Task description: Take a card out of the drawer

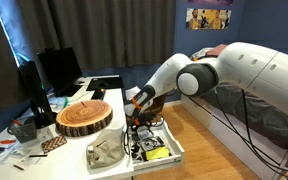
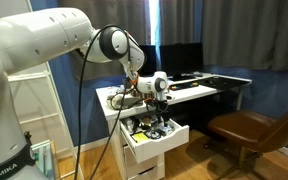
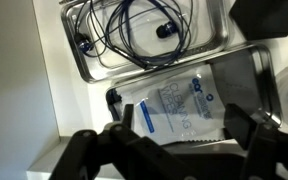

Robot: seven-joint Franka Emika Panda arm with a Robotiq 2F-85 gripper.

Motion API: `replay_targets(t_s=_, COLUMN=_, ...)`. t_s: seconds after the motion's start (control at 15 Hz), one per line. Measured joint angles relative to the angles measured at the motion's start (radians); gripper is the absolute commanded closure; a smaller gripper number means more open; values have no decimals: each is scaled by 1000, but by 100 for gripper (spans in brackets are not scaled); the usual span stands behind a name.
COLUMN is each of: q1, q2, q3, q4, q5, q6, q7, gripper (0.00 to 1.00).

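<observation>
The shallow white drawer [image 1: 176, 153] stands pulled out from the desk and shows in both exterior views [image 2: 162, 144]. It holds a jumble of small things. My gripper [image 1: 139, 122] reaches down into it [image 2: 144, 114]. In the wrist view the gripper [image 3: 182, 116] is open, its two dark fingers spread to either side of a flat white packet [image 3: 174, 98] with blue print reading "cleaning wipes". The packet lies in a metal tray in the drawer. I cannot tell whether the fingers touch it. No other card can be made out.
A metal tray [image 3: 79, 62] with tangled black earphone cables [image 3: 134, 35] lies just beyond the packet. A round wood slab [image 1: 84, 117] and a monitor [image 1: 56, 68] sit on the desk. A brown chair [image 2: 246, 130] stands near the drawer.
</observation>
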Motion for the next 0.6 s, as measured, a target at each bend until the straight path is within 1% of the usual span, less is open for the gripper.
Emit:
replay_targets(t_s=0.33, q1=0, q2=0, q3=1, q4=4, q5=0, q6=32, q7=-9, gripper=8)
replay_targets(t_s=0.6, q1=0, q2=10, q3=6, q4=11, q5=0, q6=33, q7=-23, gripper=10)
